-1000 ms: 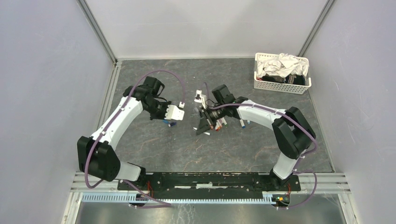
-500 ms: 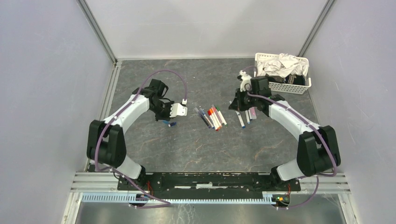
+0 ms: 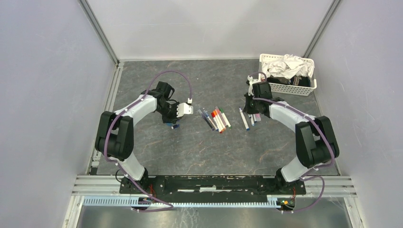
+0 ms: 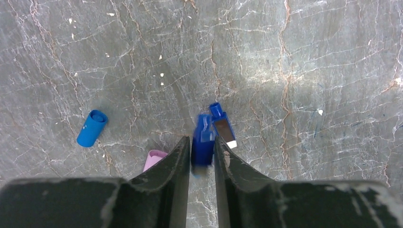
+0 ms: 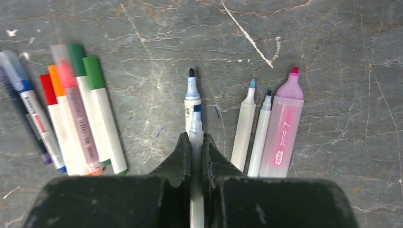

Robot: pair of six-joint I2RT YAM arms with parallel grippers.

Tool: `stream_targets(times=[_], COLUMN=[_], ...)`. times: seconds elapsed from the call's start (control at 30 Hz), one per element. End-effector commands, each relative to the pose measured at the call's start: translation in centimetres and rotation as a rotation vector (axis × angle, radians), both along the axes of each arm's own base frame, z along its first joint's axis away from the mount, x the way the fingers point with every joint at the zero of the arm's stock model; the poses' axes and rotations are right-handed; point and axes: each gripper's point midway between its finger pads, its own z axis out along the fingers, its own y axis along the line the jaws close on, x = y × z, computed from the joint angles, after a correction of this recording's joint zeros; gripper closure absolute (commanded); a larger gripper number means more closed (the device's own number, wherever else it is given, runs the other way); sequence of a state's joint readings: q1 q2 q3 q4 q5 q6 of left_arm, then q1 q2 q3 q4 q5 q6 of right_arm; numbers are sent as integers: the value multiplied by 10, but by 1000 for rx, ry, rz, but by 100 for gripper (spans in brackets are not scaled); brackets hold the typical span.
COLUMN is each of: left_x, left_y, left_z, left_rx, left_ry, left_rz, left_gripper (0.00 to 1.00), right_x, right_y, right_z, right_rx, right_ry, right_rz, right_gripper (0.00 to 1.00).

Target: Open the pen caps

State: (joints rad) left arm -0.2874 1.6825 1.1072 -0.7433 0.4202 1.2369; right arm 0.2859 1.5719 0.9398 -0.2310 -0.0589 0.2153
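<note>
Overhead, only a blue speck showed under the left gripper (image 3: 174, 121), on the left of the dark grey marbled table (image 3: 199, 152). The left wrist view showed it to be a dark blue plastic pen cap (image 4: 203, 142) between the two black fingers. The jaws stood a narrow gap apart, and whether they pressed the cap or merely flanked it could not be told. A second blue cap (image 4: 222, 124) lay just beside it on the far side. A light blue cap (image 4: 91, 128) lay well to the left, and a lilac cap (image 4: 154, 160) showed beside the left finger.

The right wrist view showed the right gripper (image 5: 196, 138) with its jaws clamped on a thin white pen with a bare blue tip (image 5: 196, 121). That pen was lined up behind a black-tipped white pen (image 5: 191, 92). Just right of these lay two more uncapped thin pens (image 5: 247, 126) and a wide lilac marker with a bare red tip (image 5: 283, 133). To the left lay a row of capped pens (image 5: 78, 109) with green, orange, red and blue caps on.

Only the overhead view took in the white mesh plastic basket (image 3: 285, 88) in the far right corner. It held crumpled white cloth (image 3: 290, 64) over something dark.
</note>
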Motion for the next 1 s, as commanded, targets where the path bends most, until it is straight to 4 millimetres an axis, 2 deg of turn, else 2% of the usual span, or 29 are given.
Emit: stream_targets(times=[0.0,0.13,0.27,0.43,0.53,0.6,0.63,0.77,0.87,0.97], left_x=[1,-4,-4,-2,-2,0,1,7,5,-5], left_y=[-6,-8,-13,-26,-32,-35,-35,-30,-22,-18], left_z=[3,7,19,59,93,120,134,187,224,237], left_rx=[-27,-38,-67,-147,-199,-224,-236,-252,-285,-338], left_ry=[14,41,38,19,4,-24,-41,-143,-232,-274], left_rz=[21,12,3,3,5,17,30,113,169,217], left_gripper=[67,58,56,54,27,2,0,0,0,0], right_x=[17,18,17,17,18,20,21,25,22,12], right_y=[-7,-12,-15,-17,-16,-15,-14,5,36,69], right_z=[-9,-23,-32,-33,-26,-16,-10,25,41,41], right_rx=[-40,-72,-92,-103,-99,-96,-92,-100,-98,-98], right_ry=[-28,-6,7,5,-14,-36,-52,-144,-183,-186], right_rz=[-31,-46,-52,-51,-50,-54,-58,-20,56,143], right_gripper=[97,92,84,75,65,65,65,60,58,57])
